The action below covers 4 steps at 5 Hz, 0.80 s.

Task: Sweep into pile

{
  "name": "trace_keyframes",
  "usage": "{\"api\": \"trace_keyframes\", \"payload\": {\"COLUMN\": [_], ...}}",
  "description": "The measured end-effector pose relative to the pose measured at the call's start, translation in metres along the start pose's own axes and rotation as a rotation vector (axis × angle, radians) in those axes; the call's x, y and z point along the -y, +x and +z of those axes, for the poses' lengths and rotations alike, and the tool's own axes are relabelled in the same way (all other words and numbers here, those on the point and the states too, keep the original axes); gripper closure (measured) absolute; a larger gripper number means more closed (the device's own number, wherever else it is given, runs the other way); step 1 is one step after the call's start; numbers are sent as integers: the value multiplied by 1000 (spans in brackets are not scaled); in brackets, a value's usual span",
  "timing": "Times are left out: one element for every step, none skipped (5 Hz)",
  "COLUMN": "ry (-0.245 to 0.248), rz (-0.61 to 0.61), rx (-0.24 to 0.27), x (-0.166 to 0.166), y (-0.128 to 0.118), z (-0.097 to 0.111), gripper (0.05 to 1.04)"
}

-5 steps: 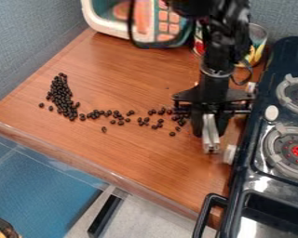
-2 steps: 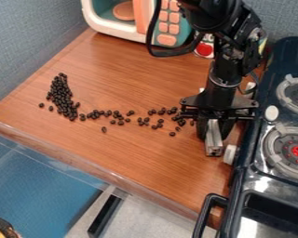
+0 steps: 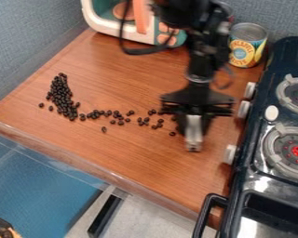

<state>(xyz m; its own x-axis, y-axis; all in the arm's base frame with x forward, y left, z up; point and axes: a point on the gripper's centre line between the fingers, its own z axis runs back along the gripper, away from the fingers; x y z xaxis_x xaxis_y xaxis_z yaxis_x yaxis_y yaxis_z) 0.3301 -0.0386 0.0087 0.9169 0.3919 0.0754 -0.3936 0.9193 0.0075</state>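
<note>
Gripper (image 3: 193,132) clamped on a silver bar (image 3: 193,142), positioned between the beans (image 3: 62,96) and the stove (image 3: 261,139), with the beans on the counter (image 3: 114,153) in a dense pile at left and a loose trail extending toward the gripper

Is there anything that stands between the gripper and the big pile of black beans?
Only loose beans, strewn over the counter in a rough line from near the gripper to the pile; nothing else visible stands in the way.
</note>
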Motion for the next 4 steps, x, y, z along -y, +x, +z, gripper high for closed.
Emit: {"api": "trace_keyframes", "payload": {"ry": [-8,-3,-6,1], "rz": [-13,-13,-22,-22], "rx": [-17,-8,6,25], "x": [-19,-37,-52,-71], "y": [5,9,14,17], "z": [-1,-2,-2,-3], "gripper": [705,705,705,705]}}
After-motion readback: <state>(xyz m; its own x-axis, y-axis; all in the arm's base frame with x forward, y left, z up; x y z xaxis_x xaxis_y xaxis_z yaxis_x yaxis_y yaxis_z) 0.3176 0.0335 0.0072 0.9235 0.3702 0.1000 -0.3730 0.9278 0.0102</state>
